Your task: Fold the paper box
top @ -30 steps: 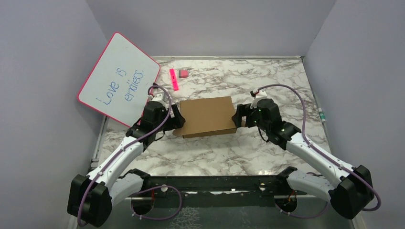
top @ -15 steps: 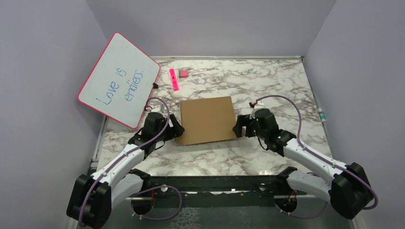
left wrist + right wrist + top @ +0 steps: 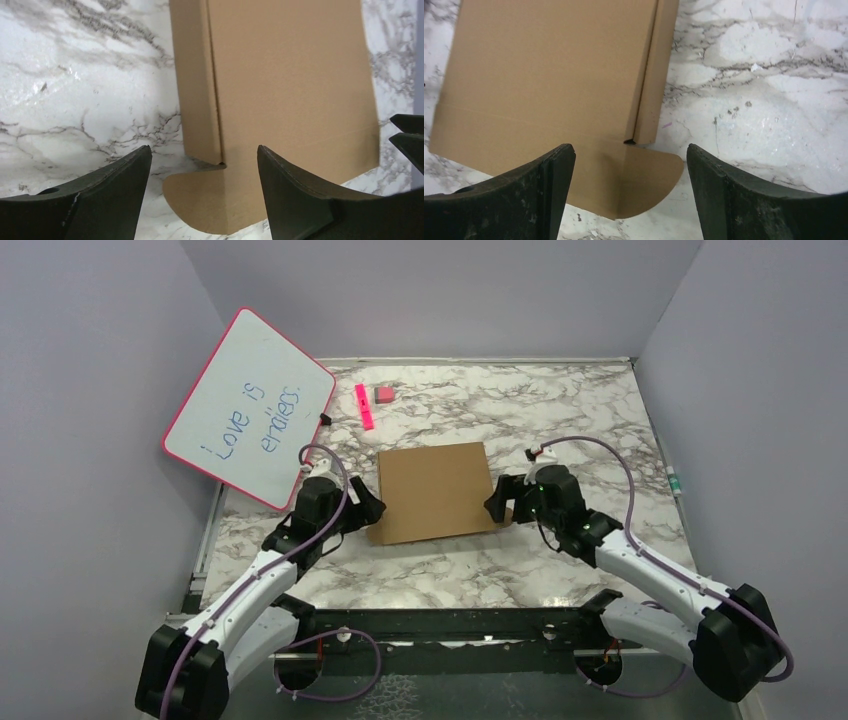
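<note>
The paper box (image 3: 435,490) is plain brown cardboard, a shallow closed rectangle lying flat on the marble table. My left gripper (image 3: 372,510) is open at its near-left corner. In the left wrist view the box (image 3: 290,85) fills the middle, and a rounded flap (image 3: 200,197) sticks out at its near corner between my open fingers (image 3: 105,200). My right gripper (image 3: 497,504) is open at the near-right corner. In the right wrist view the box (image 3: 549,75) shows another rounded flap (image 3: 649,180) between my open fingers (image 3: 744,200). Neither gripper holds anything.
A pink-framed whiteboard (image 3: 250,408) with blue writing leans at the back left. A pink marker (image 3: 364,407) and a small pink block (image 3: 384,394) lie behind the box. Grey walls close the table on three sides.
Both grippers have drawn back toward the near edge, from the box's sides to its near corners. The box now has its front flap sticking out toward the near side, with its top flat.
</note>
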Motion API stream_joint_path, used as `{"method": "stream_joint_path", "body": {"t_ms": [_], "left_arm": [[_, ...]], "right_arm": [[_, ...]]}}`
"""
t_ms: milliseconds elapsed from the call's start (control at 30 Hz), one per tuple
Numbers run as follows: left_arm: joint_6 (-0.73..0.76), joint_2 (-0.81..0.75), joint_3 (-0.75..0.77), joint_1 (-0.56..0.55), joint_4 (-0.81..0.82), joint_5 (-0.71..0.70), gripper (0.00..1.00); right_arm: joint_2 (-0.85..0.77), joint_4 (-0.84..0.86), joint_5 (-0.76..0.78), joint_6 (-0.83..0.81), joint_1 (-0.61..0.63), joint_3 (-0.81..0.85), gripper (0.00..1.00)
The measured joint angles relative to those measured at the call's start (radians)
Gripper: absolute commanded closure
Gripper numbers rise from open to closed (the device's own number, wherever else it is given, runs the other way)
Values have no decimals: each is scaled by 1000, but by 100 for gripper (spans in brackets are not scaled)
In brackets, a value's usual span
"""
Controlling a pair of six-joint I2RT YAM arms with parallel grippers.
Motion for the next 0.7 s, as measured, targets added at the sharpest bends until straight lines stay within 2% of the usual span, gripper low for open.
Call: {"method": "stream_joint_path", "body": {"t_ms": [133, 300, 500, 700], "left_arm": [[0, -37, 34, 0, 1, -17, 23], [0, -3, 42, 0, 39, -25, 24], [0, 109, 42, 0, 99, -24, 26], [-1, 168, 41, 0, 147, -15, 29]], "right_arm": [[8, 19, 2, 8, 0, 48, 18], [72, 90, 2, 35, -6, 63, 23], [118, 169, 2, 72, -16, -11, 29], [138, 263, -5, 117, -20, -97, 40]]}}
